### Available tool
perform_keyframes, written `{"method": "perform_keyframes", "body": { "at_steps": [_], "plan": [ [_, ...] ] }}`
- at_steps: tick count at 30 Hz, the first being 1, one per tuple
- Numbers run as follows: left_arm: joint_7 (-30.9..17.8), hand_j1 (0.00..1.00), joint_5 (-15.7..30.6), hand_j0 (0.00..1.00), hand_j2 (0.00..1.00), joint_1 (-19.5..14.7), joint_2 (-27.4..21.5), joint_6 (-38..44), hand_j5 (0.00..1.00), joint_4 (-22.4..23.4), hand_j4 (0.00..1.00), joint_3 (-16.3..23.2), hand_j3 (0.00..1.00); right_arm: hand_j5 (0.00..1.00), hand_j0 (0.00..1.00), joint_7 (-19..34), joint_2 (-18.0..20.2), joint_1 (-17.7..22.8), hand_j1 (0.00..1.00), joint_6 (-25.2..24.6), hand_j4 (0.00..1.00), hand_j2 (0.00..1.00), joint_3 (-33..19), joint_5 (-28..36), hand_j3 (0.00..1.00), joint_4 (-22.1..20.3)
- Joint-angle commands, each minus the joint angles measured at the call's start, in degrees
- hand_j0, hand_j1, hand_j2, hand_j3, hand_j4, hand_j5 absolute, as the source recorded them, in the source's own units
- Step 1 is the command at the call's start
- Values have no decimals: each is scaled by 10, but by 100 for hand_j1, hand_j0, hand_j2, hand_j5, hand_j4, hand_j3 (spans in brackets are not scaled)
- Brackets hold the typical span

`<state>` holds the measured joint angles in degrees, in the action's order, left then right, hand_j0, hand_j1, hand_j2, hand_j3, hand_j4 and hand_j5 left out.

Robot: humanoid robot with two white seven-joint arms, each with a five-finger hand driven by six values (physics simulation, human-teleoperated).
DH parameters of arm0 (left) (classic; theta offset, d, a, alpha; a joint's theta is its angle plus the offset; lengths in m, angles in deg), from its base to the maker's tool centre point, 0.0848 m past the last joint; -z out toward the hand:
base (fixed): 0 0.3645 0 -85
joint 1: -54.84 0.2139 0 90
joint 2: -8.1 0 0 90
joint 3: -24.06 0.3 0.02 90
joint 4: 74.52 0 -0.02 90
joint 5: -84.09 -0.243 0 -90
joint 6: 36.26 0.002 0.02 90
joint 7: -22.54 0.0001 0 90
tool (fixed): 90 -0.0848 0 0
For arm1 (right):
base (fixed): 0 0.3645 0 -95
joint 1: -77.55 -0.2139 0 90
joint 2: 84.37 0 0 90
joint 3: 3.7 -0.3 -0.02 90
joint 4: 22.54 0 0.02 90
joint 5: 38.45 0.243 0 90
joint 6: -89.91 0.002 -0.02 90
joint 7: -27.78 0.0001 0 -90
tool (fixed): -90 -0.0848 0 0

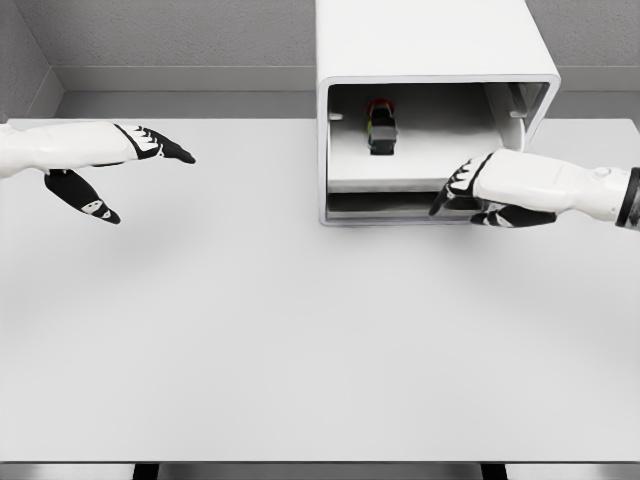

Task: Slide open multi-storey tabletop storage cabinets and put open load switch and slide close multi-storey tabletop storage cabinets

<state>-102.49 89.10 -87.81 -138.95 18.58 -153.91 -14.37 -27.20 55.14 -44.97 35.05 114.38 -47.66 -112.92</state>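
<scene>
Item: switch (381, 127), small, rigid, prob. light, lying on upper shelf inside cabinet (436, 40); right hand (462, 188) w/ fingers curled at shelf's front edge (best hold), left hand (120, 160) spread, holding nothing, well apart.

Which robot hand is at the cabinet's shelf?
The right robot hand, its fingertips at the shelf's front edge; the left robot hand hangs far away over bare table.

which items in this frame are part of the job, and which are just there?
Job:
- storage cabinet, open at the front
- load switch, on the cabinet's upper shelf
- right hand, at the cabinet's lower front edge

Just there:
- table
- left hand, fingers spread, holding nothing, far left
</scene>
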Motion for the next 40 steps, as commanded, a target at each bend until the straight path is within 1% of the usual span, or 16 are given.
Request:
{"method": "perform_keyframes", "body": {
  "at_steps": [1, 4, 7, 12, 19, 20, 21, 22, 23, 25, 27, 28, 30, 40],
  "plan": [
    [0, 100, 4, 100, 100, 0, 0, 2, 100, 1, 100, -1, 100, 67, 67, 0, -12, -1, 67, -1, 67, 67, 17, 1, 67, 21],
    [0, 100, 4, 100, 100, 0, 0, 2, 100, 1, 100, -1, 100, 67, 67, 0, -20, -18, 67, -1, 67, 67, 25, -3, 67, 39],
    [0, 100, 4, 100, 100, 0, 0, 2, 100, 1, 100, -1, 100, 67, 67, 0, -34, -44, 67, -1, 67, 67, 46, -3, 67, 64],
    [0, 100, 4, 100, 100, -2, 0, 2, 100, 0, 100, -1, 100, 69, 69, 0, -34, -53, 69, -1, 69, 69, 48, -5, 69, 66],
    [0, 100, 5, 100, 100, -2, 1, 2, 100, 4, 100, 1, 100, 69, 69, 0, -31, -52, 69, -1, 69, 69, 45, -5, 69, 54],
    [0, 100, 4, 100, 100, -2, 2, 2, 100, 4, 100, 1, 100, 69, 69, 0, -30, -48, 69, -1, 69, 69, 48, -5, 69, 53],
    [0, 100, 5, 100, 100, -2, 2, 2, 100, 4, 100, 1, 100, 71, 71, 0, -27, -39, 71, -1, 71, 71, 48, -5, 71, 39],
    [0, 100, 4, 100, 100, -2, 3, 2, 100, 4, 100, 1, 100, 71, 71, 0, -1, -23, 71, -1, 71, 71, 43, -9, 71, 11],
    [0, 100, 4, 100, 100, -1, 3, 2, 100, 5, 100, 1, 100, 71, 71, 0, 17, -14, 71, -1, 71, 71, 39, -9, 71, -5],
    [0, 100, 4, 100, 100, -1, 2, 2, 100, 5, 100, 1, 100, 72, 72, 0, 21, 4, 72, -1, 72, 72, 5, -9, 72, -7],
    [0, 100, 4, 100, 100, -1, 3, 2, 100, 5, 100, 1, 100, 95, 95, 0, 23, 40, 95, -1, 95, 95, -35, -9, 95, -22],
    [0, 100, 4, 100, 100, -1, 3, 2, 100, 5, 100, 1, 100, 100, 100, 0, 24, 50, 100, -1, 100, 100, -42, -9, 100, -28],
    [0, 100, 4, 100, 100, -1, 3, 2, 100, 5, 100, 1, 100, 100, 100, 0, 31, 51, 100, -1, 100, 100, -42, -9, 100, -29],
    [0, 100, 4, 100, 100, -1, 3, 2, 100, 5, 100, 1, 100, 100, 100, 0, 31, 57, 100, -1, 100, 100, -42, -9, 100, -32]
  ]
}}
